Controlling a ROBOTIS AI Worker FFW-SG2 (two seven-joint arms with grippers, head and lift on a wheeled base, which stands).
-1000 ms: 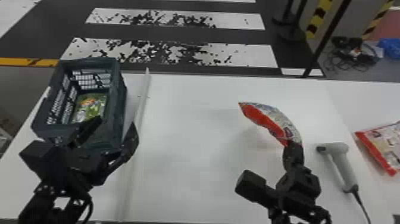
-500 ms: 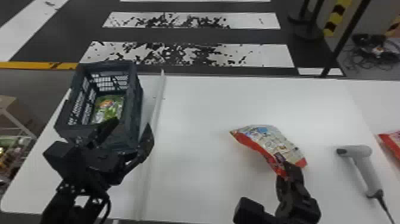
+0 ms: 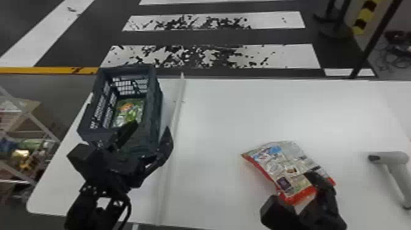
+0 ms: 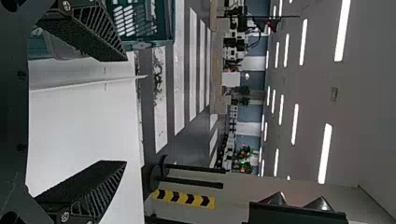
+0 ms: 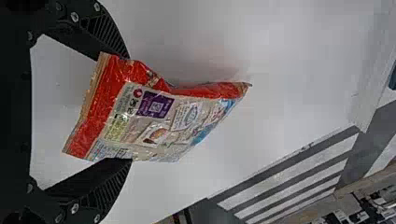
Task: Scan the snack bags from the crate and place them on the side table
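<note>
Snack bag, printed in red and pale colours, is held above the white tabletop by the right gripper, whose fingers are set apart at the width of the bag and pressed to its opposite edges near one red end; the rest of the bag is left jutting out beyond the fingertips, its printed face turned up at a tilt. To its right, a grey handheld scanner is laid on the tabletop, well apart from the bag. At the left side, a dark slatted crate is stood upright, with green packaging seen at its bottom. The left gripper is spread wide at the near end of the crate, with nothing held between its fingers. Between crate and bag, the tabletop is crossed by a long pale strip
</note>
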